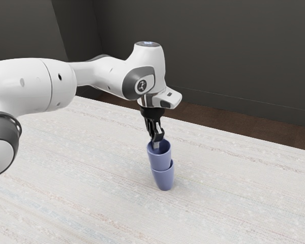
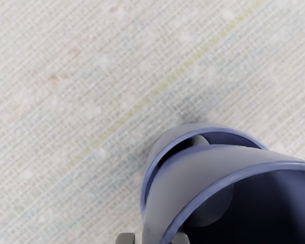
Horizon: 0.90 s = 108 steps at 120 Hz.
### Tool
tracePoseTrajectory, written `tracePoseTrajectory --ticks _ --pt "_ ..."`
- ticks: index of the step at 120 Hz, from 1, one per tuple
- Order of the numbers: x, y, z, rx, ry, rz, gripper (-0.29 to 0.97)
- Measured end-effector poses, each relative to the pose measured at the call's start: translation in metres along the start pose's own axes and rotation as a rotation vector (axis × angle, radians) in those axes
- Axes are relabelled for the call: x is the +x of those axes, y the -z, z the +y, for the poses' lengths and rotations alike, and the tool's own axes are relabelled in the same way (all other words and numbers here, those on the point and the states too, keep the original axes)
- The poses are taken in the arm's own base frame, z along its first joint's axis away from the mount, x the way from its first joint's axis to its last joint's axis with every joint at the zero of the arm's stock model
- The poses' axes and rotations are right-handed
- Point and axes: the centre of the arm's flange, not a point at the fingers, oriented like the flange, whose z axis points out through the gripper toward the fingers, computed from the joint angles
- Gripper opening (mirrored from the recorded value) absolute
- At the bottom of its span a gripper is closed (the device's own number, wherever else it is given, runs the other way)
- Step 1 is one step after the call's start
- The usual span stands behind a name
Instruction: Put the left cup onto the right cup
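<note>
1. The white arm (image 1: 66, 81) came in from the exterior view's left, reaching right and down.
2. The gripper (image 1: 156, 136) was closed on the rim of the upper cup (image 1: 160, 155), one finger inside and one outside.
3. The upper cup sat tilted, nested in the lower cup (image 1: 164, 178).
4. The lower cup stood upright on the table (image 1: 66, 178), mid-table.
5. In the wrist view, the upper cup (image 2: 203, 173) overlapped the lower cup's (image 2: 162, 147) rim.

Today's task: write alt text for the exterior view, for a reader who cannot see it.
The upper blue cup sits nested in the lower blue cup on a pale table, the black gripper at its rim. The white arm comes in from the exterior view's left.
</note>
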Motion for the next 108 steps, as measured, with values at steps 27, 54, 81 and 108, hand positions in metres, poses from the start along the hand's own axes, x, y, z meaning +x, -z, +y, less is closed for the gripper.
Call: tracePoseTrajectory --ticks 27,54,81,108 --pt "0.001 -0.001 0.001 -0.012 0.002 0.004 0.18" --pt "0.001 0.000 0.002 -0.019 0.001 0.010 0.48" --pt "0.000 0.006 0.002 -0.022 0.001 0.022 0.61" --pt "-0.005 0.030 0.006 -0.018 -0.003 0.051 0.66"
